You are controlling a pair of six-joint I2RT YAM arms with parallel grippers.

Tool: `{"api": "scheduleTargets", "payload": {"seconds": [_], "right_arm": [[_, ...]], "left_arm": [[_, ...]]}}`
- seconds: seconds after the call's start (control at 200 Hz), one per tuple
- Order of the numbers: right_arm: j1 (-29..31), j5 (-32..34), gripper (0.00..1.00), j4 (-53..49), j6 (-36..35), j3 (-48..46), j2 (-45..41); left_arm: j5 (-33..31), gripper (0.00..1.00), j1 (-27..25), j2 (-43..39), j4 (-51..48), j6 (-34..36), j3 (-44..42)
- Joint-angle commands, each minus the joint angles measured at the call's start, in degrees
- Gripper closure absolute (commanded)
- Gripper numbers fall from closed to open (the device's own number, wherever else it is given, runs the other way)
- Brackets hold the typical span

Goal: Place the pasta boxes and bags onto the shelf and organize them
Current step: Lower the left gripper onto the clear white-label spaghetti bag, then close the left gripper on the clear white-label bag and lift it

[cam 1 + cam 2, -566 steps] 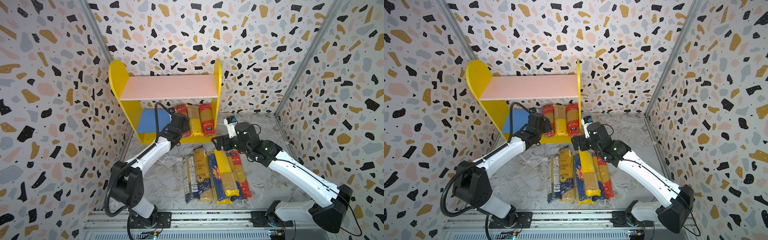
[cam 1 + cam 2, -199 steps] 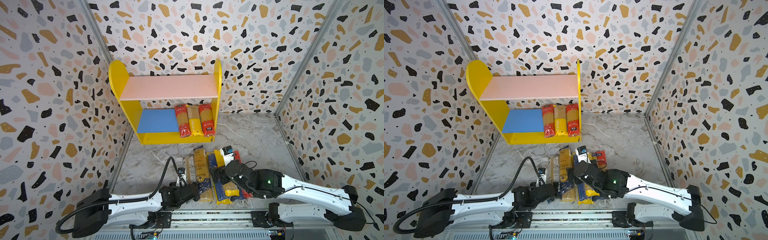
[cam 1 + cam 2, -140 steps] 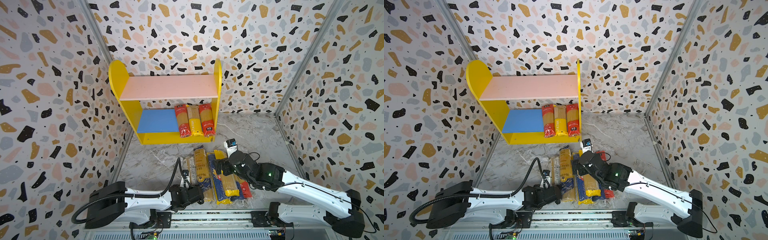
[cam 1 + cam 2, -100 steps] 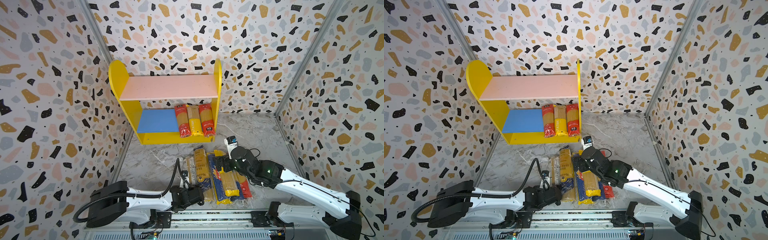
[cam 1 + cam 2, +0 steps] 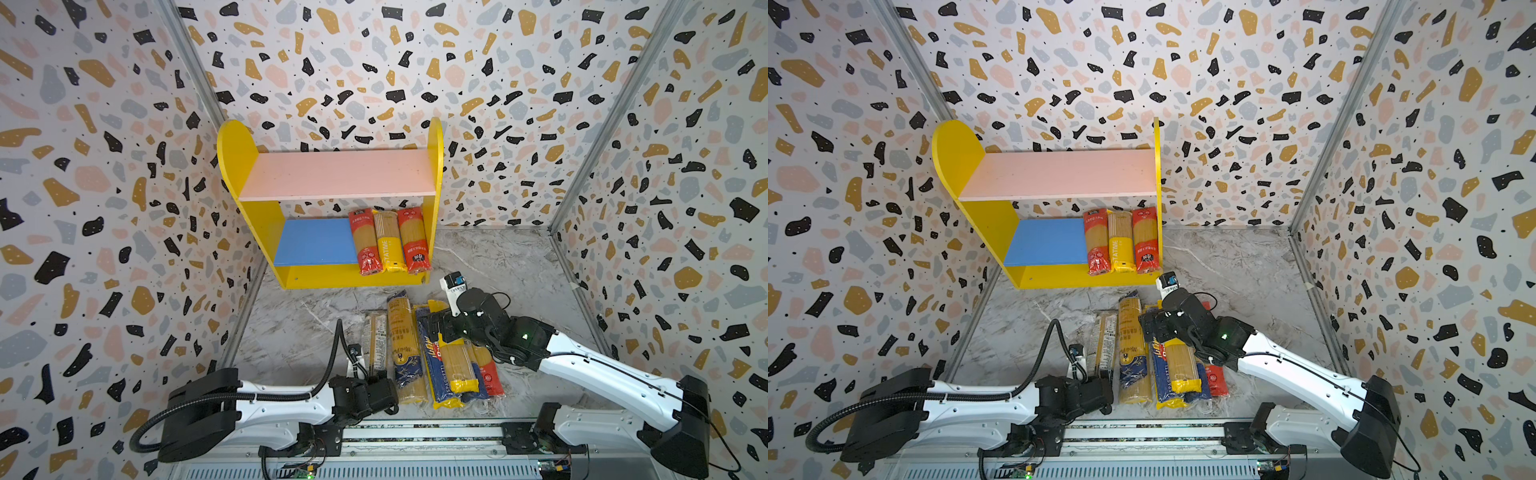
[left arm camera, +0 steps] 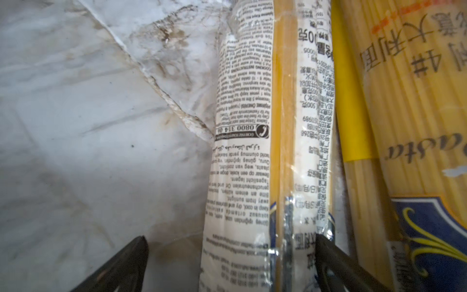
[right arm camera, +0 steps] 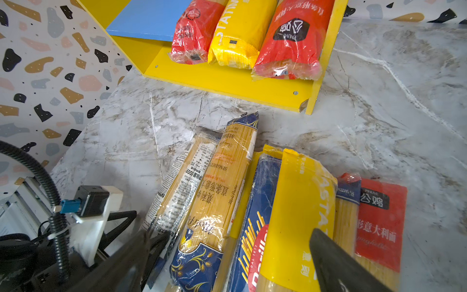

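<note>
Three pasta packs point(image 5: 388, 245) lie side by side on the blue board point(image 5: 311, 243) of the shelf point(image 5: 336, 174), packed against its right panel, so room is left for more. Other packs point(image 5: 401, 345) lie in a row on the marble counter point(image 5: 291, 328). Left end effector point(image 6: 228, 252): wide, straddling the white-printed pack point(image 6: 242, 151), probably the next pick. Right end effector point(image 7: 227, 233): wide, empty, above the yellow pack point(image 7: 298, 202). Terrazzo walls point(image 5: 104, 166) close three sides.

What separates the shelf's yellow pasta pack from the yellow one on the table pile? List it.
The shelved yellow pack lies on the shelf's blue board between two red packs; the table yellow pack lies atop a dark blue pack. No tool is near the shelved one; the right tool stands open over the table one. Both show pale noodles.
</note>
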Motion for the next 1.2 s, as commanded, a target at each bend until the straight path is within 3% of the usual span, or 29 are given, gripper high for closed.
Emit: {"api": "scheduleTargets", "payload": {"seconds": [0.0, 0.31, 0.746, 0.856, 0.991, 1.196], "right_arm": [[-1.13, -1.64, 0.01, 1.03, -1.19, -0.50, -1.84], [-2.53, -2.46, 0.01, 0.65, -1.37, -1.78, -2.70], [-3.87, -2.71, 0.01, -0.46, -1.15, -3.19, -5.72], [-4.07, -2.76, 0.01, -0.82, -1.15, -3.21, -6.09], [-4.29, -2.76, 0.01, -0.82, -1.15, -3.42, -6.54], [-4.57, -3.58, 0.01, -0.73, -1.72, -2.49, -5.71]], "left_arm": [[0.38, 0.00, 0.32, -0.77, -3.05, 2.10, 1.37], [1.16, 0.01, -0.42, 4.76, -0.91, 5.30, 6.10], [4.47, 0.00, -0.42, 14.06, 6.82, 5.44, 2.75], [5.16, 0.04, -0.34, 15.64, 8.59, 5.31, 1.77], [6.10, 0.19, -0.28, 15.58, 10.95, 4.58, -0.42], [6.23, 0.55, -0.24, 13.61, 9.82, 4.53, -1.39]]}}
